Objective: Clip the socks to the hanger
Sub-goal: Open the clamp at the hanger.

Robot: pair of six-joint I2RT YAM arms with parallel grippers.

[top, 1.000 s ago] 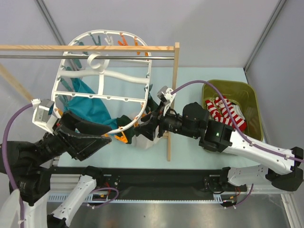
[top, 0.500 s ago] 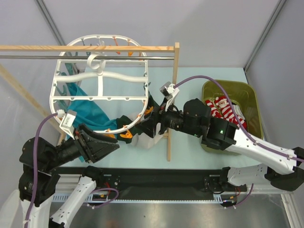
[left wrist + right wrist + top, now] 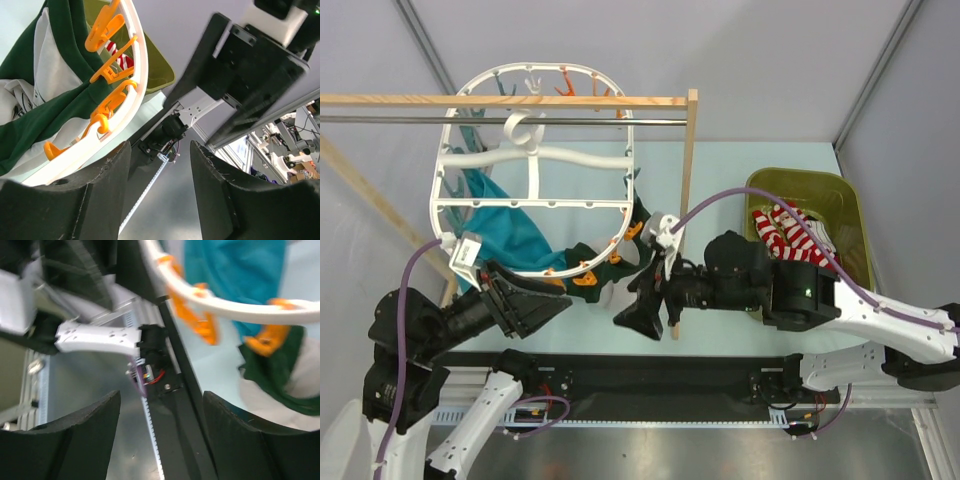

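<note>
The white oval hanger [image 3: 533, 152] hangs by its hook on the metal rod, with orange and teal clips round its rim. Red-and-white striped socks [image 3: 788, 234] lie in the olive bin [image 3: 845, 205] at the right. My left gripper [image 3: 548, 307] is open and empty just below the hanger's near rim. My right gripper [image 3: 640, 316] is open and empty, near the front edge and apart from the hanger. The left wrist view shows the rim [image 3: 127, 112], orange clips [image 3: 106, 26] and a sock [image 3: 120, 54]. The right wrist view shows the rim [image 3: 235, 308]. No black-striped socks are visible.
A teal cloth [image 3: 508, 236] and a dark green-and-white garment [image 3: 612, 262] hang from the hanger's near clips. The wooden rack's post [image 3: 688, 170] stands between the hanger and the bin. The black rail [image 3: 650, 370] runs along the near edge.
My right gripper has drawn back from the hanger's near rim toward the front edge. My left arm pulled back and lowered. The hanger swung back to hang freely.
</note>
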